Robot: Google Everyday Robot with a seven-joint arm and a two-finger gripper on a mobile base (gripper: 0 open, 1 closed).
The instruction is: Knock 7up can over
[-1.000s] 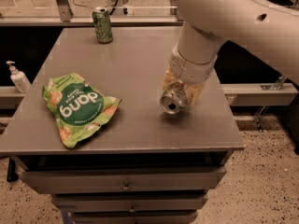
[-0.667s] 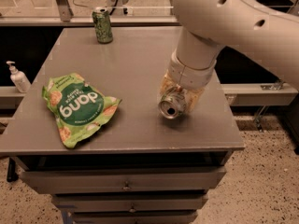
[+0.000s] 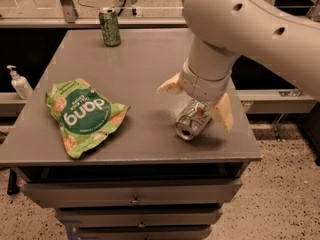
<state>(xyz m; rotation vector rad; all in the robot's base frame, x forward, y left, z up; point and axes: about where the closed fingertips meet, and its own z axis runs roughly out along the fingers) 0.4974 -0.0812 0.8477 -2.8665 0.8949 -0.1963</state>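
A: Pump bottle (image 3: 19, 82) far left, green chip bag (image 3: 82, 115), dark green can (image 3: 110, 27) upright at back.
B: Gripper (image 3: 196, 100) released, fingers splayed over 7up can (image 3: 190, 121), which lies on its side, right of centre.
A: Knock looks done. Next: lift clear without rolling it.
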